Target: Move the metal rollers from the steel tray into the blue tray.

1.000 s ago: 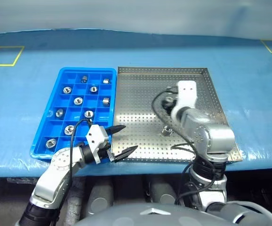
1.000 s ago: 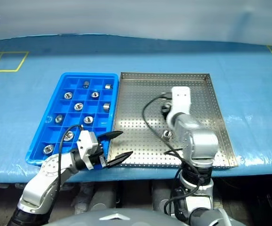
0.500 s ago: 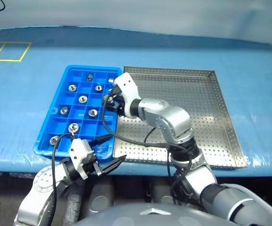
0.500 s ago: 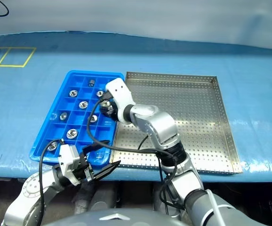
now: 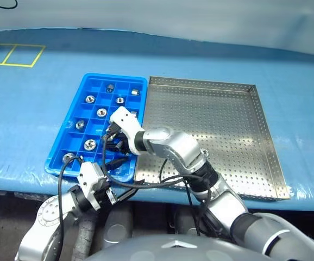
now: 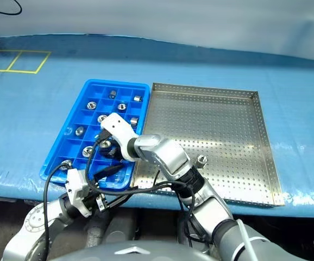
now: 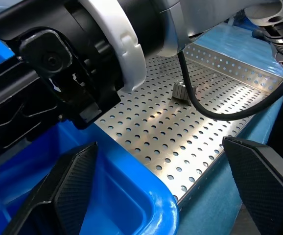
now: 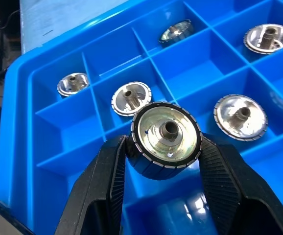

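- My left gripper (image 5: 119,176) hangs nearest me, off the near edge of the blue tray (image 5: 70,120), with its jaws spread wide and nothing between them.
- Through the left wrist view I see the blue tray's near corner (image 7: 156,205) between and just under those open fingers (image 7: 75,188), and one loose roller (image 7: 183,91) lying beyond them on the steel tray (image 7: 180,147).
- That same roller (image 6: 202,160) sits on the perforated floor near the steel tray's near half, just past my right forearm.
- My right gripper (image 8: 166,181) reaches across over the near part of the blue tray, jaws clamped on a metal roller (image 8: 166,138) that sits squarely between the two fingers, its centre hole facing the wrist camera.
- The held roller hangs above a blue compartment; I cannot tell whether that cell is bare under it.
- Beyond the right jaws, several compartments each hold one roller, such as (image 8: 130,98), (image 8: 73,83), (image 8: 240,116), (image 8: 269,38) and (image 8: 176,30).
- From the head views, filled cells run toward the far end, for example (image 5: 101,112), (image 5: 90,99) and (image 5: 109,88).
- The steel tray (image 5: 265,163) lies just beside the blue tray, their long edges nearly touching; most of its floor is bare, with low rims all round.
- Both trays rest on a blue table cover (image 5: 32,109), with open surface farther out.
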`<action>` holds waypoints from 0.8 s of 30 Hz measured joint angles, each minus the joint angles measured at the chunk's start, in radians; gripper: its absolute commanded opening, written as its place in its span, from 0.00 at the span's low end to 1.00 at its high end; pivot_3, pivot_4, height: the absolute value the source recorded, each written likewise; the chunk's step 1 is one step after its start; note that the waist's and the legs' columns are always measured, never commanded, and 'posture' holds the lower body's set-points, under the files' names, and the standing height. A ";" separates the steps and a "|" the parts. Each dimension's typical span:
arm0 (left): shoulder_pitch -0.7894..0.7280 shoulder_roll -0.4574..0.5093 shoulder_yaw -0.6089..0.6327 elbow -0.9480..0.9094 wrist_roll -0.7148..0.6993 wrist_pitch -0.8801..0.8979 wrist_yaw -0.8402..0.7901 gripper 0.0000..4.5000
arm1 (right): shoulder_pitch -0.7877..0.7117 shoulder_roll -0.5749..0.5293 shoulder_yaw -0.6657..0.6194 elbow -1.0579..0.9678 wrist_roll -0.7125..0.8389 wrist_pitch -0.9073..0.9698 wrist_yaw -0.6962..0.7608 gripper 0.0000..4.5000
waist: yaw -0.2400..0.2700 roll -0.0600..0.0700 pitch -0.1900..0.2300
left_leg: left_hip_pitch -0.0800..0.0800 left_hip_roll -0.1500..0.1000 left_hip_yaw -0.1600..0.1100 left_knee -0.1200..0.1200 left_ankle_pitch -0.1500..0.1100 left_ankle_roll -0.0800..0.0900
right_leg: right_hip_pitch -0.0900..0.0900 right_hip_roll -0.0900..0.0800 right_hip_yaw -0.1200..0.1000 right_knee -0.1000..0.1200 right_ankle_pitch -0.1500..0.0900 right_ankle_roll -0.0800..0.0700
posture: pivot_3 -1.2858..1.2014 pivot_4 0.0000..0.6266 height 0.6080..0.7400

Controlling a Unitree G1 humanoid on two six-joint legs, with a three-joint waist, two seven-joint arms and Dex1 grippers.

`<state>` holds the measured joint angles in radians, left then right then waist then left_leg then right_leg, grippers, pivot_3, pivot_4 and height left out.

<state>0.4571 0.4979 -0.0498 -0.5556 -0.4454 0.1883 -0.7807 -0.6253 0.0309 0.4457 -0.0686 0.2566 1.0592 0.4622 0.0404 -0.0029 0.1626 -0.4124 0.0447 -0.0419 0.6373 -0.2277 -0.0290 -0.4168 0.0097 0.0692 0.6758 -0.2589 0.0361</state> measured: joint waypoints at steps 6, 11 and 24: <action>-0.017 0.017 0.001 0.000 -0.020 0.005 -0.021 1.00 | 0.046 -0.103 -0.023 -0.144 0.040 0.066 0.027 0.41 | -0.001 0.000 0.000 | 0.000 0.000 0.000 0.000 0.000 0.000 | 0.000 0.000 0.000 0.000 0.000 0.000 | 0.60 0.24 1.00; -0.009 0.021 0.000 0.000 -0.027 0.005 -0.028 1.00 | 0.053 -0.145 -0.007 -0.209 0.058 0.107 0.036 0.41 | -0.005 0.000 0.000 | 0.000 0.000 0.000 0.000 0.000 0.000 | 0.000 0.000 0.000 0.000 0.000 0.000 | 0.60 0.24 1.00; 0.007 0.025 0.001 0.000 -0.027 0.001 -0.029 1.00 | -0.057 -0.206 0.235 -0.161 -0.055 0.031 0.037 0.41 | -0.010 -0.001 -0.001 | 0.002 0.000 0.000 0.001 0.000 0.000 | 0.002 0.000 0.000 0.000 -0.001 -0.001 | 0.60 0.24 1.00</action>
<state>0.4636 0.5225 -0.0491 -0.5559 -0.4727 0.1889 -0.8093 -0.6821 -0.1751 0.6807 -0.2296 0.2017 1.0907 0.4992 0.0306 -0.0044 0.1613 -0.4107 0.0449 -0.0414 0.6386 -0.2277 -0.0290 -0.4152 0.0095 0.0692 0.6761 -0.2596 0.0348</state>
